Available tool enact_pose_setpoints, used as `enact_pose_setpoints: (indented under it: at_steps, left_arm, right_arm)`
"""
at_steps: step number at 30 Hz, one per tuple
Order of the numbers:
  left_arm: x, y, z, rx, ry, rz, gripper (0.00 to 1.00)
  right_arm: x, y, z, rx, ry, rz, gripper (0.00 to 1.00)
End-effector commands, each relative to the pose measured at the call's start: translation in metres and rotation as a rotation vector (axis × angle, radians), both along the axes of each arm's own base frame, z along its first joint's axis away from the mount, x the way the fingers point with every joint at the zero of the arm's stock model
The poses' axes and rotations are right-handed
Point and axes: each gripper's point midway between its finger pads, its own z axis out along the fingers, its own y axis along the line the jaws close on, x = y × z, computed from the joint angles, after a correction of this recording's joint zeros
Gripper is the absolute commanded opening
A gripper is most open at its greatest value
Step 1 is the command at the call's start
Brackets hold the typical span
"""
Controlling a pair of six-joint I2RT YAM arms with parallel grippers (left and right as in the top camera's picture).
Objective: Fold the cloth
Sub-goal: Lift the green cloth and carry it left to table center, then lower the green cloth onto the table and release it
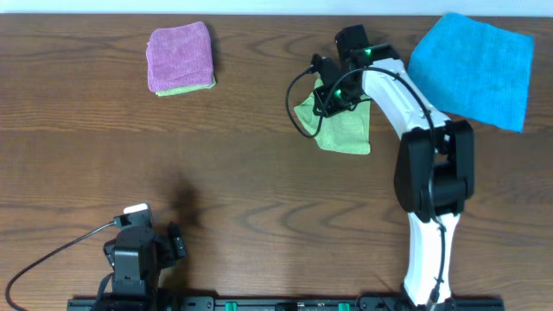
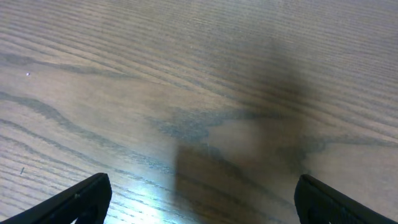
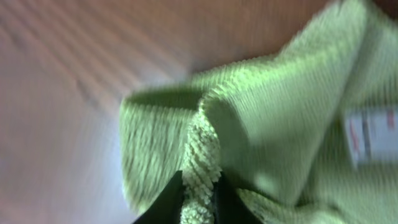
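At the right tool (image 3: 199, 190), the pinched cloth (image 3: 280, 118) is blurred.

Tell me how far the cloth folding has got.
Done: a purple and a green cloth lie folded in a stack at the back left; another green cloth lies rumpled on the table. In hand: the right gripper pinches a ridge of it, with the tag nearby. To do: carry that edge across and flatten it. The left gripper hangs open over bare wood.
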Motion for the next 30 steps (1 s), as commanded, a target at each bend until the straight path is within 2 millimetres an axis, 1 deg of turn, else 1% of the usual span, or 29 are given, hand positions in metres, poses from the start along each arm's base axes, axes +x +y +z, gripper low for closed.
enact_pose_setpoints:
  at_steps: [1,4,5,8,10,14,15,16,17,18,19,25,27,30]
  left_arm:
    - [0.0,-0.001,0.0,0.009,0.001,-0.016,0.95]
    - [0.0,-0.001,0.0,0.009,0.001,-0.016,0.95]
    - [0.0,-0.001,0.0,0.009,0.001,-0.016,0.95]
    - [0.0,-0.001,0.0,0.009,0.001,-0.016,0.95]
    - [0.0,-0.001,0.0,0.009,0.001,-0.016,0.95]
    - [0.0,-0.001,0.0,0.009,0.001,-0.016,0.95]
    - [0.0,-0.001,0.0,0.009,0.001,-0.016,0.95]
    - [0.0,-0.001,0.0,0.009,0.001,-0.016,0.95]
    - [0.0,-0.001,0.0,0.009,0.001,-0.016,0.95]
    - [0.0,-0.001,0.0,0.009,0.001,-0.016,0.95]
    - [0.0,-0.001,0.0,0.009,0.001,-0.016,0.95]
    - [0.0,-0.001,0.0,0.009,0.001,-0.016,0.95]
    - [0.0,-0.001,0.0,0.009,0.001,-0.016,0.95]
    - [0.0,-0.001,0.0,0.009,0.001,-0.016,0.95]
  right_arm:
    - [-0.008,0.008,0.057,-0.022,-0.087,0.03,0.02]
    - [-0.038,0.015,0.067,-0.04,-0.02,0.065,0.01]
    - [-0.05,0.018,0.07,-0.05,0.011,0.082,0.01]
    - [-0.083,0.024,0.07,-0.084,0.11,0.124,0.02]
    - [-0.107,0.024,0.07,-0.114,0.194,0.149,0.01]
    - [-0.149,0.02,0.074,-0.171,0.342,0.187,0.02]
    - [-0.155,0.019,0.075,-0.181,0.367,0.192,0.02]
    - [-0.162,0.017,0.077,-0.192,0.396,0.196,0.04]
    - [-0.171,0.014,0.079,-0.205,0.43,0.2,0.31]
    - [-0.176,0.012,0.081,-0.214,0.453,0.202,0.78]
    - [-0.177,0.012,0.08,-0.216,0.456,0.204,0.99]
    - [-0.177,0.012,0.08,-0.22,0.453,0.208,0.99]
    - [-0.17,0.01,0.077,-0.237,0.418,0.209,0.99]
    - [-0.155,0.016,0.067,-0.218,0.354,0.208,0.99]
